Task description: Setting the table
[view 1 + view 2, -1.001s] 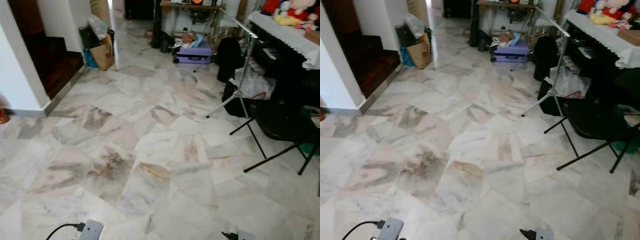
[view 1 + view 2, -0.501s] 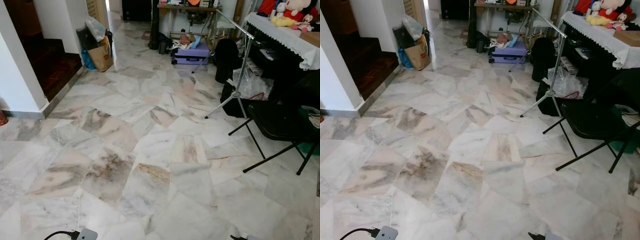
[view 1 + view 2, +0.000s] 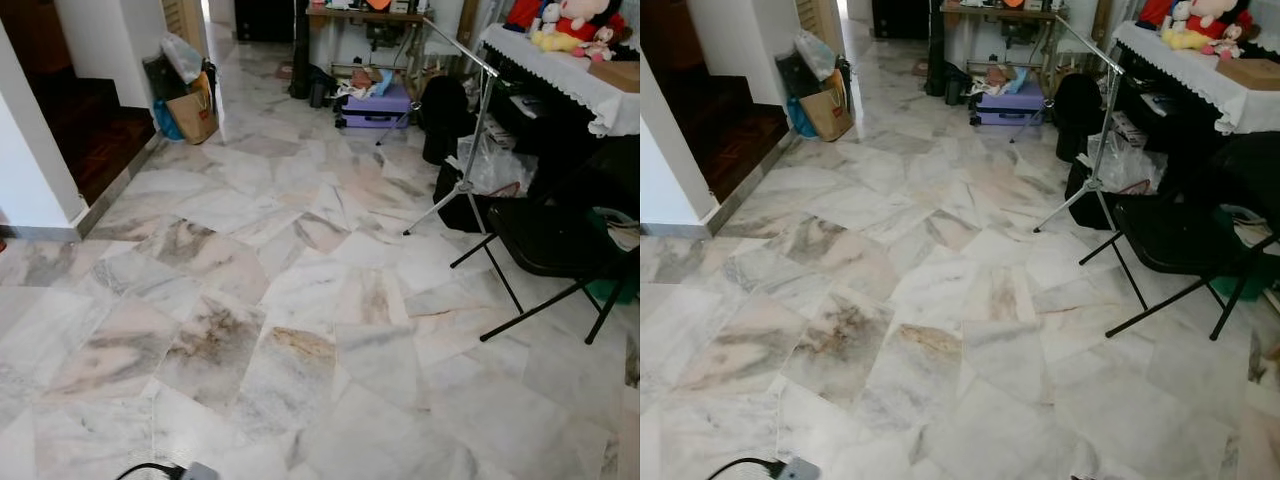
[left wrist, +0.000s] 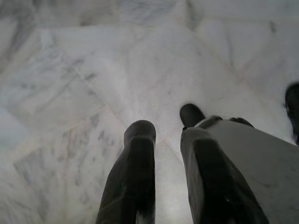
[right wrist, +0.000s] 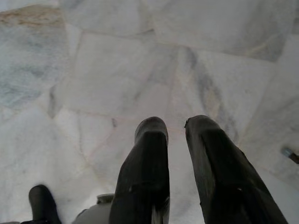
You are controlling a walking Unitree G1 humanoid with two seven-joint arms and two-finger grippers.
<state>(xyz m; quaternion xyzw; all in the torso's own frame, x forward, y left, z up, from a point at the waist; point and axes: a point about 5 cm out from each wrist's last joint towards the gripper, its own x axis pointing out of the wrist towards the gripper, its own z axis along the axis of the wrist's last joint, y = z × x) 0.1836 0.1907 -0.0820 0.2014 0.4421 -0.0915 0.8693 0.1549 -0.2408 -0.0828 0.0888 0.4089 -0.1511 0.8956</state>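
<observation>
We are standing on a bare marble floor [image 3: 300, 300] with both arms hanging. Our left gripper [image 4: 161, 133] points straight down at the tiles, fingers a narrow gap apart and holding nothing; our right gripper [image 5: 180, 126] hangs the same way, slightly parted and empty. Just beside the left fingers sits what looks like our own leg and a dark foot.

Nothing to set a table with is in our grip, and no dishes or cutlery can be made out. One table [image 3: 570, 65] stands far ahead and to the right of the right gripper, draped in white, with soft toys [image 3: 565, 22] and a box [image 3: 622, 72] on it.

The risks, as we judge them, lie between us and that table. A tripod [image 3: 462, 185] spreads thin legs across the floor ahead of the right gripper, and a black folding chair [image 3: 560, 250] stands nearer on the same side; a swinging right arm or a foot could catch either and tip it. A cable [image 3: 150, 469] lies close to the left gripper, easy to snag, and the polished tiles may be slippery
</observation>
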